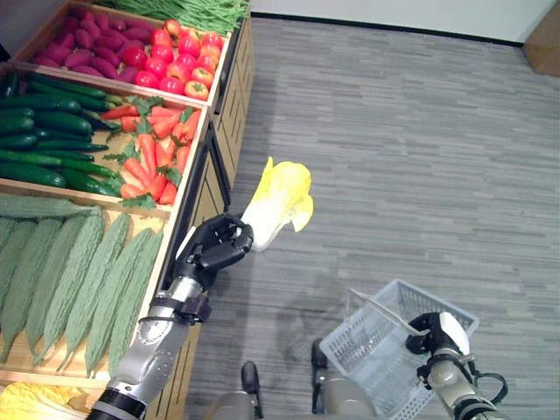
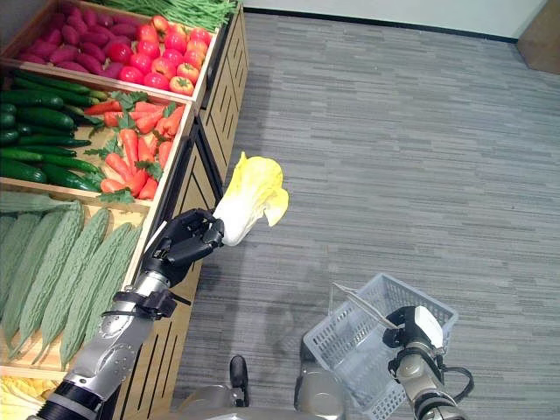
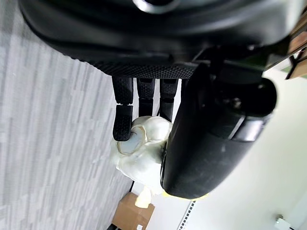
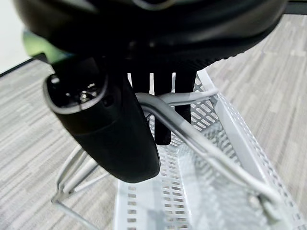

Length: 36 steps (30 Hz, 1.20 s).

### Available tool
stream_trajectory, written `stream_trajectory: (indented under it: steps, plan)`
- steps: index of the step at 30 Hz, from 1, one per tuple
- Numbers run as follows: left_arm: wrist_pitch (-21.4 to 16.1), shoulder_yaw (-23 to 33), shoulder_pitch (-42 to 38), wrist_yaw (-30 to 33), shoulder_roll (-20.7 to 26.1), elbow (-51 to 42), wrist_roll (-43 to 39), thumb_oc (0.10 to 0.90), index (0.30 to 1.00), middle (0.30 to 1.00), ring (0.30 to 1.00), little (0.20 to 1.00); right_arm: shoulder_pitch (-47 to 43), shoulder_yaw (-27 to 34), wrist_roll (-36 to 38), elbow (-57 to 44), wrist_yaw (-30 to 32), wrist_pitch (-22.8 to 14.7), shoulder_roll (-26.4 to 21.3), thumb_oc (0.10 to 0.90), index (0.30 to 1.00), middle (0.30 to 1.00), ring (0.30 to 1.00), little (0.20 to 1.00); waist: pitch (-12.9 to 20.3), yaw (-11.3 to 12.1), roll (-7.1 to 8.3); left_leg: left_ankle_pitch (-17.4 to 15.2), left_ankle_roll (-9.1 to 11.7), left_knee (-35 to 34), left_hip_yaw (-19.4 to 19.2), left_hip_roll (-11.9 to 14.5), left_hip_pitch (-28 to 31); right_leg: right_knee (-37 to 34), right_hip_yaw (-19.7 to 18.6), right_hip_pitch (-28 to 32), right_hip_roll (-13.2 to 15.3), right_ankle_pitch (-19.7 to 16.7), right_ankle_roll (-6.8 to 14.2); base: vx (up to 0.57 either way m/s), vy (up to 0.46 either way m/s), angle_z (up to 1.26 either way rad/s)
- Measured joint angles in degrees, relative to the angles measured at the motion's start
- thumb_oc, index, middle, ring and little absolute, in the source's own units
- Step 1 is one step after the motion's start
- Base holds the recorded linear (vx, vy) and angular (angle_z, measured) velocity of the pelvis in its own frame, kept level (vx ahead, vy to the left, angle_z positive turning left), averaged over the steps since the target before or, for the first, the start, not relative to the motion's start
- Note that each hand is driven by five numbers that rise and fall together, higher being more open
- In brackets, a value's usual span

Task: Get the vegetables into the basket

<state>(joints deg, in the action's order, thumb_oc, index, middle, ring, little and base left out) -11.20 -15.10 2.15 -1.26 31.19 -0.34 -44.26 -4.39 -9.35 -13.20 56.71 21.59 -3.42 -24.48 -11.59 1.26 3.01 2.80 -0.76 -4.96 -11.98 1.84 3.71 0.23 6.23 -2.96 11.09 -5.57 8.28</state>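
Left hand (image 1: pixel 219 245) clamped around the white stem end of a pale yellow-green cabbage (image 1: pixel 280 199), fingers (image 3: pixel 123 120) and thumb curled round the base — leafy tip pointing up and away, held in the air off the front edge of the display stand (image 1: pixel 199 188) and above the grey floor (image 1: pixel 411 149). Gripped by the firm stalk, most likely because the loose leaves would crush or tear. Right hand (image 2: pixel 411 337) wrapped round the wire handle (image 4: pixel 192 139) of the light mesh basket (image 1: pixel 376 350), fingers hooked under the bar so the basket hangs open-side up, low at the robot's right, well apart from the cabbage. Basket looking empty inside, so the task seems barely begun. In the stand's compartments: bitter gourds (image 1: pixel 79 271) nearest, then cucumbers (image 1: pixel 44 131) beside carrots (image 1: pixel 153 149), with red apples (image 1: pixel 175 66) and purple produce (image 1: pixel 96 39) farther back, green beans (image 1: pixel 184 10) at the far edge — another yellow-green head (image 1: pixel 31 402) at the near corner. Next, probably, carrying the cabbage across and down over the basket mouth before releasing; dropped from this height, likely to bounce off the rim.
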Motion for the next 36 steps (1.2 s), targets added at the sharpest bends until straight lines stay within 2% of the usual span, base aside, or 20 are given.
stream_trajectory:
  steps: [2, 3, 7, 10, 11, 15, 25, 29, 34, 36]
  plan:
    - [-0.02, 0.26, 0.24, 0.14, -0.20, 0.00, -0.03, 0.400, 0.300, 0.300, 0.300, 0.300, 0.23, -0.29, -0.07, -2.13, -1.13, 0.05, -0.69, 0.400, 0.300, 0.300, 0.300, 0.300, 0.16, 0.09, -0.81, 0.35, 0.68, 0.00, -0.46, 1.06, -0.03, -3.75, -0.24, 1.71, -1.23, -1.25, -0.86, 0.03, -0.096, -0.26]
    - [0.05, -0.05, 0.83, -0.03, -0.80, 0.00, 0.04, 0.400, 0.300, 0.300, 0.300, 0.300, -0.20, -1.06, -0.07, -3.00, -1.70, -0.13, -0.83, 0.400, 0.300, 0.300, 0.300, 0.300, 0.71, 0.55, -1.96, 0.79, 1.30, 0.00, -1.44, 2.43, 0.05, -5.21, -1.33, 2.01, -3.00, -2.39, -1.91, 0.02, -0.150, -0.33]
    - [0.13, -2.61, -0.08, -1.31, -1.49, -0.03, 0.56, 0.400, 0.300, 0.300, 0.300, 0.300, -0.63, -2.42, -0.37, -6.18, -2.42, 0.19, -2.81, 0.400, 0.300, 0.300, 0.300, 0.300, 1.54, 0.21, -3.36, 1.21, 1.99, 0.00, -1.46, 4.28, 0.18, -5.24, -1.88, 1.65, -5.15, -2.35, -2.35, 0.03, -0.130, -0.17]
    - [0.86, -5.64, -1.95, -1.86, -0.32, -0.03, 1.75, 0.400, 0.300, 0.300, 0.300, 0.300, -0.77, -2.61, -0.53, -12.36, -2.89, 0.87, -5.74, 0.400, 0.300, 0.300, 0.300, 0.300, 1.98, -0.92, -4.18, 1.23, 3.32, -0.01, -1.33, 5.28, -0.29, -5.54, -1.62, 1.19, -5.69, -1.79, -2.78, 0.04, -0.105, -0.01]
    - [1.09, -8.03, -3.56, -3.11, 1.11, -0.05, 3.59, 0.400, 0.300, 0.300, 0.300, 0.300, -1.49, -2.77, -0.73, -14.98, -2.36, 0.52, -7.50, 0.400, 0.300, 0.300, 0.300, 0.300, 2.21, -1.14, -4.60, 1.33, 3.47, -0.02, -1.42, 5.08, -0.48, -5.52, -1.98, 0.81, -5.64, -2.23, -3.05, 0.03, -0.063, -0.08]
    - [1.33, -11.22, -6.43, -4.49, 3.14, -0.32, 6.88, 0.400, 0.300, 0.300, 0.300, 0.300, -3.94, -4.29, -2.04, -22.10, -2.11, 0.56, -10.22, 0.400, 0.300, 0.300, 0.300, 0.300, 2.48, -2.28, -5.24, 1.37, 3.54, -0.02, -2.20, 5.00, -0.49, -5.54, -2.78, 0.32, -5.57, -2.64, -3.10, 0.03, -0.028, -0.10]
    - [1.90, -16.74, -14.04, -6.50, 6.16, -0.67, 12.34, 0.400, 0.300, 0.300, 0.300, 0.300, -13.18, -8.06, -1.66, -25.48, -1.37, 0.00, -10.75, 0.400, 0.300, 0.300, 0.300, 0.300, 3.64, -2.44, -7.40, 1.39, 3.53, -0.03, -2.76, 4.88, -0.11, -5.24, -3.40, 0.37, -5.61, -3.53, -3.79, 0.01, -0.001, -0.03]
    - [1.91, -18.17, -15.11, -6.63, 7.63, -1.33, 14.37, 0.400, 0.300, 0.300, 0.300, 0.300, -15.05, -8.81, -0.65, -25.75, -1.19, -0.16, -10.16, 0.400, 0.300, 0.300, 0.300, 0.300, 3.66, -2.15, -7.42, 1.38, 3.52, -0.04, -2.71, 4.87, 0.56, -5.24, -3.33, 1.16, -5.58, -3.50, -3.77, 0.00, 0.000, 0.00]
    - [1.91, -20.84, -16.72, -6.41, 8.32, -1.28, 17.52, 0.400, 0.300, 0.300, 0.300, 0.300, -16.97, -8.81, 3.67, -25.82, 0.18, -0.69, -7.83, 0.400, 0.300, 0.300, 0.300, 0.300, 3.66, -2.13, -7.42, 1.39, 3.53, -0.05, -2.72, 4.75, 0.58, -5.24, -3.37, 1.15, -5.43, -3.53, -3.73, 0.00, 0.000, 0.00]
    - [1.88, -23.14, -18.82, -6.21, 8.54, -0.58, 21.33, 0.400, 0.300, 0.300, 0.300, 0.300, -17.78, -8.96, 6.92, -26.83, 0.55, -0.70, -6.21, 0.400, 0.300, 0.300, 0.300, 0.300, 3.66, -2.21, -7.41, 1.39, 3.53, -0.05, -2.83, 4.66, 0.57, -5.24, -3.61, 1.02, -5.40, -3.60, -3.67, 0.00, 0.021, -0.04]
